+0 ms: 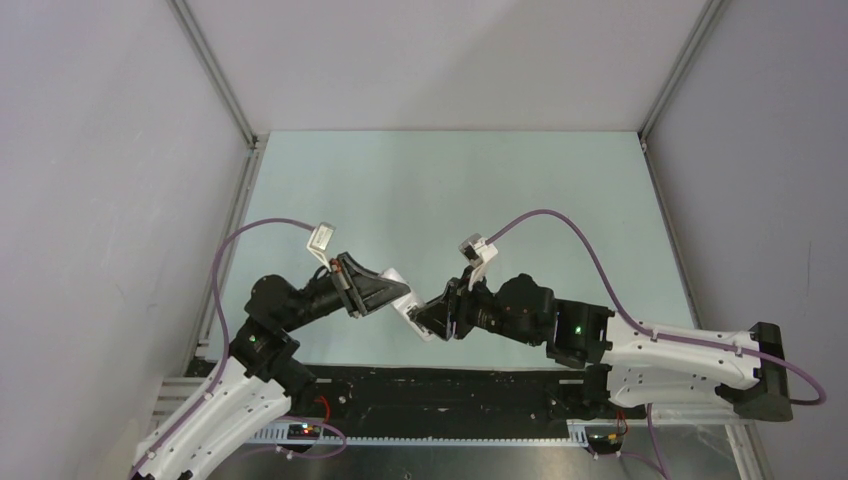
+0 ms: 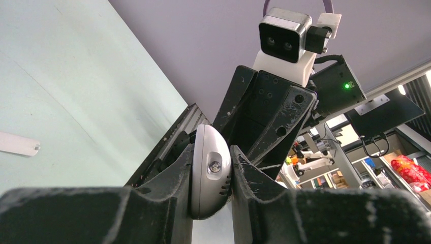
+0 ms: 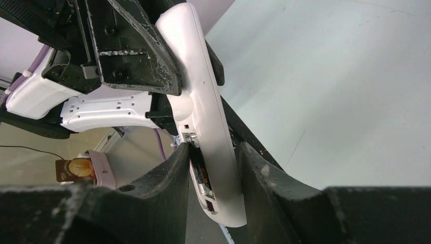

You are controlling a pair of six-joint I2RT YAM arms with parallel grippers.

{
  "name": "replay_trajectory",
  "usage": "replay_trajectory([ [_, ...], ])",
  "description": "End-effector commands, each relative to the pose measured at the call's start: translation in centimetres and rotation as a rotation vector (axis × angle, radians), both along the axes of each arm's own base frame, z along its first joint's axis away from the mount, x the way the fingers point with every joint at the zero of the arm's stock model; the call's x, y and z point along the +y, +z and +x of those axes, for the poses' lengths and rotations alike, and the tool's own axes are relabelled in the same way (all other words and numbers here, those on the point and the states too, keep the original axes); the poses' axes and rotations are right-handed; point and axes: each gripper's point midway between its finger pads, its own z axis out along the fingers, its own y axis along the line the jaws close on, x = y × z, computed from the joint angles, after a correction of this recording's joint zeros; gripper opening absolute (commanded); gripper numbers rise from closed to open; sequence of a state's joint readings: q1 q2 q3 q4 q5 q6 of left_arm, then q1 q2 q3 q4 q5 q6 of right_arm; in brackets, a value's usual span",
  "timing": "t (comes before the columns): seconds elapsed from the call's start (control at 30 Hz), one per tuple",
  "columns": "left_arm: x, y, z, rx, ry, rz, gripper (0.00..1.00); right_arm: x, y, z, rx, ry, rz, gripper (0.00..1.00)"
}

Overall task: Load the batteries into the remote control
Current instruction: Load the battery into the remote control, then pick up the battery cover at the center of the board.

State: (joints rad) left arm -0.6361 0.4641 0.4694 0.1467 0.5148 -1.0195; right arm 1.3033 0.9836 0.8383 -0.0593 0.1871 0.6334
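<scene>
The white remote control [image 2: 210,175] hangs above the table's near edge, between the two arms. My left gripper [image 2: 212,157] is shut on its rounded end, one finger on each face. My right gripper [image 3: 213,168] straddles the remote control [image 3: 203,107] at the other end. There the back compartment is uncovered, and a dark battery [image 3: 199,175] lies in it. The right gripper's left finger touches the compartment edge by that battery. A thin gap shows between its right finger and the remote's face. In the top view the remote [image 1: 403,292] bridges the left gripper [image 1: 392,296] and the right gripper [image 1: 432,318].
A small flat white cover piece [image 2: 18,144] lies on the pale green table [image 1: 450,190]. A black strip and aluminium rail [image 1: 450,395] run along the near edge, under the grippers. Grey walls with metal frame posts [image 1: 215,75] enclose the table.
</scene>
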Motion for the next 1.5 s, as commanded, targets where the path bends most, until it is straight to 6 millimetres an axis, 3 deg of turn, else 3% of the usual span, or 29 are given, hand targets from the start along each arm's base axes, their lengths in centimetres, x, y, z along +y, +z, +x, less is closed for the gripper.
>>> replay_trajectory([
  [0.0,0.3,3.4,-1.4,-0.095,-0.042,-0.086,0.0,-1.8,-3.1,2.4,-0.009,-0.13,-0.143,0.31],
  [0.07,0.3,3.1,-1.3,-0.089,-0.037,-0.084,0.0,-1.7,-3.0,2.2,-0.01,-0.115,-0.136,0.36],
  [0.37,-0.1,0.5,0.0,-0.014,0.0,-0.056,0.0,-1.1,0.6,0.8,-0.077,-0.024,-0.02,0.76],
  [0.57,-0.4,-2.3,1.2,0.078,0.035,-0.026,0.0,-2.1,2.9,0.3,-0.132,-0.019,0.036,0.81],
  [0.7,-0.5,-6.1,2.7,0.195,0.096,0.017,0.0,-3.7,3.2,0.8,-0.187,-0.049,0.002,0.81],
  [0.77,-0.5,-7.6,3.0,0.253,0.109,0.028,0.0,-5.4,2.0,1.9,-0.189,-0.113,-0.064,0.79],
  [0.83,-0.3,-8.8,3.1,0.277,0.123,0.038,0.0,-7.5,-0.3,3.6,-0.156,-0.191,-0.167,0.75],
  [0.97,0.2,-9.6,3.0,0.29,0.15,0.051,0.0,-12.2,-6.4,7.0,-0.014,-0.326,-0.362,0.67],
  [1.1,0.8,-10.6,2.9,0.327,0.181,0.082,0.0,-14.4,-10.2,9.6,0.102,-0.363,-0.438,0.63],
  [1.27,1.2,-11.2,2.8,0.359,0.198,0.106,0.0,-13.8,-13.7,11.1,0.115,-0.319,-0.573,0.64],
  [1.47,1.2,-11.0,2.8,0.369,0.201,0.108,0.0,-10.3,-18.1,11.4,0.074,-0.177,-0.739,0.74],
])
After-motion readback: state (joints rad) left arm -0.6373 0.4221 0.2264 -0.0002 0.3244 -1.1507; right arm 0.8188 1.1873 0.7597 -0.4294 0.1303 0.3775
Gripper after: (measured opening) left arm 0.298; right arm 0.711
